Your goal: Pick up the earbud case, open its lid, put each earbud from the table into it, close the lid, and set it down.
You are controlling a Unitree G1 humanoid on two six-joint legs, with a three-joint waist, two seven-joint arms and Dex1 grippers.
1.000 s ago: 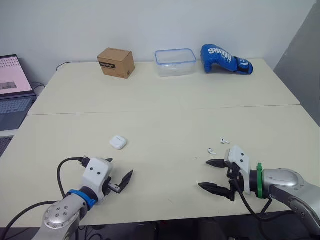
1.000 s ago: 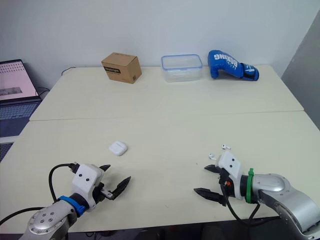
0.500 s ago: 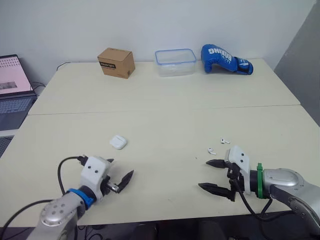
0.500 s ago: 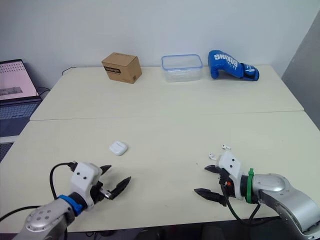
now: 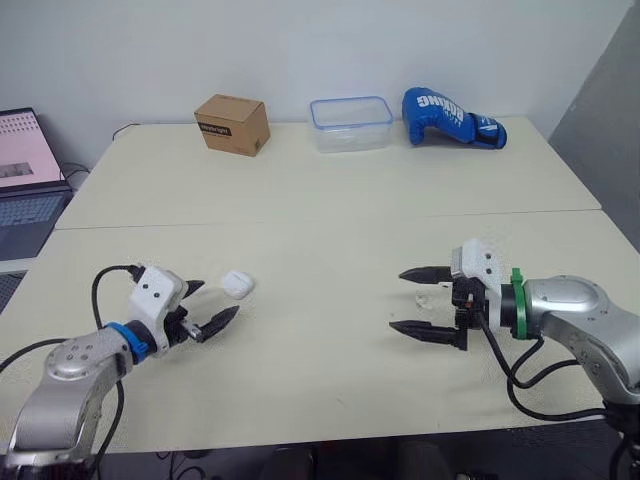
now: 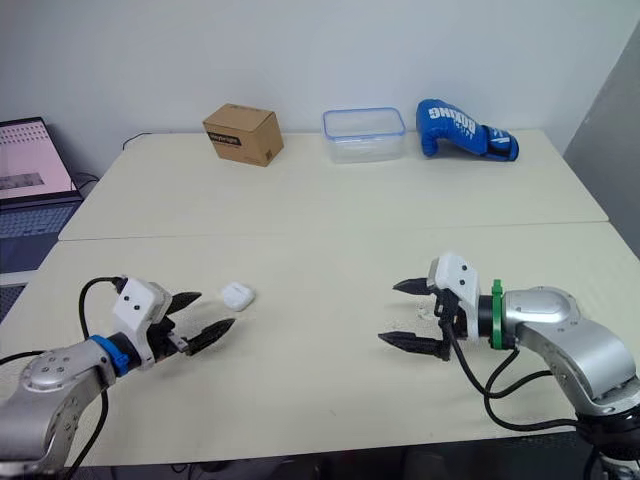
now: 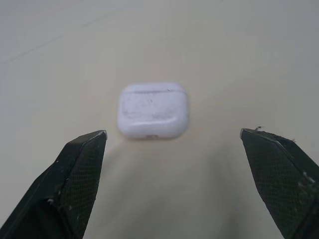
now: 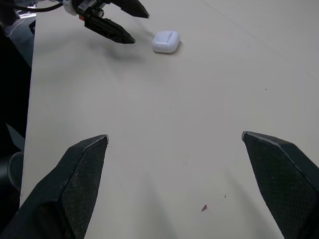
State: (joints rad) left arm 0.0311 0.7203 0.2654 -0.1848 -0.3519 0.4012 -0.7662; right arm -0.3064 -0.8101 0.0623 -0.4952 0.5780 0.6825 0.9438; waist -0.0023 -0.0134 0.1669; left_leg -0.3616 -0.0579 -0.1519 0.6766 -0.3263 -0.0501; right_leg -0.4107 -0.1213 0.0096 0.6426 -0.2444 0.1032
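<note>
The white earbud case [image 5: 237,284] lies lid shut on the cream table [image 5: 320,230], left of centre. My left gripper [image 5: 215,300] is open just in front of the case, one finger on each side of it and not touching; the left wrist view has the case [image 7: 153,110] centred between the fingertips. My right gripper [image 5: 398,300] is open above the table on the right, pointing left. A small white earbud [image 5: 424,297] peeks out between its fingers near their base; the other is hidden behind the gripper. In the right wrist view the case [image 8: 165,41] and the left gripper [image 8: 140,28] sit far ahead.
Along the far edge stand a cardboard box [image 5: 232,124], a clear plastic container [image 5: 350,124] and a blue boxing glove [image 5: 452,118]. An open laptop [image 5: 25,170] sits off the table's left side. A seam crosses the table's middle.
My left gripper has moved forward and left, up to the case. My right gripper has moved farther onto the table, over the spot where the two earbuds lay. Both stay open.
</note>
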